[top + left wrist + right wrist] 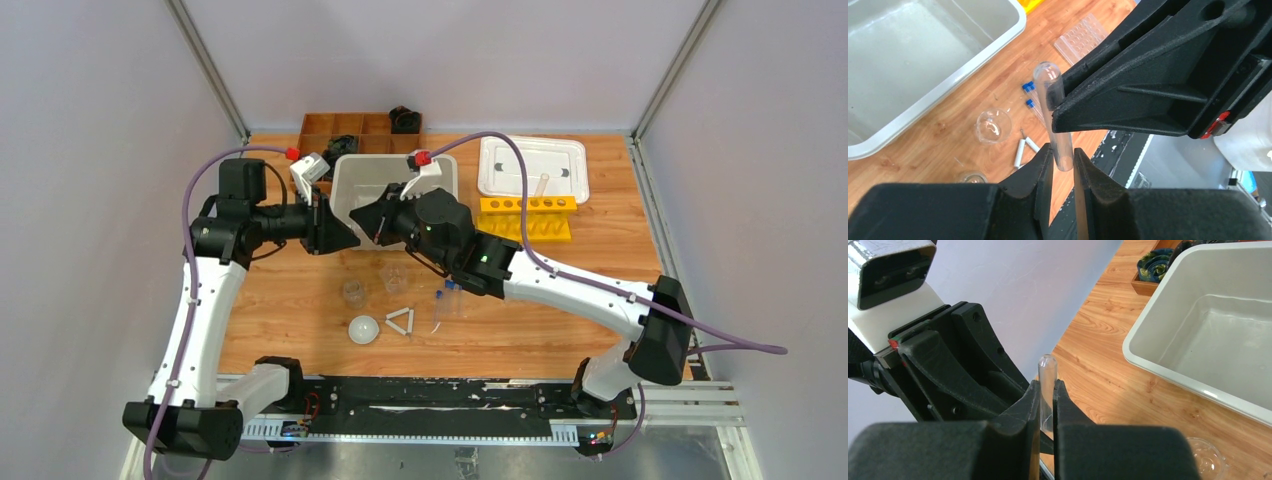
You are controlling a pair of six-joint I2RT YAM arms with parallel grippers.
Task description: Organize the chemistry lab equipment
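The clear tube (1047, 371) I'm working with is held in the air over the wooden table (290, 300), just in front of the white bin (345, 195). My right gripper (1047, 390) is clamped on it, fingers tight against both sides, and the rounded end sticks out past them. My left gripper (1063, 155) meets it nose to nose. Its jaws are drawn in narrow around the tube's other end and, as far as I can see, pressed against it.

On the table below lie two small clear beakers (353, 292), a white dome (364, 329), a white triangle (400, 321) and thin blue-capped tubes (443, 298), all near one another. A clear dimpled rack (1080, 37) lies just beyond those tubes. The yellow rack with round holes (527, 218) sits right of the bin. The wooden divided tray (320, 125) is behind the bin.
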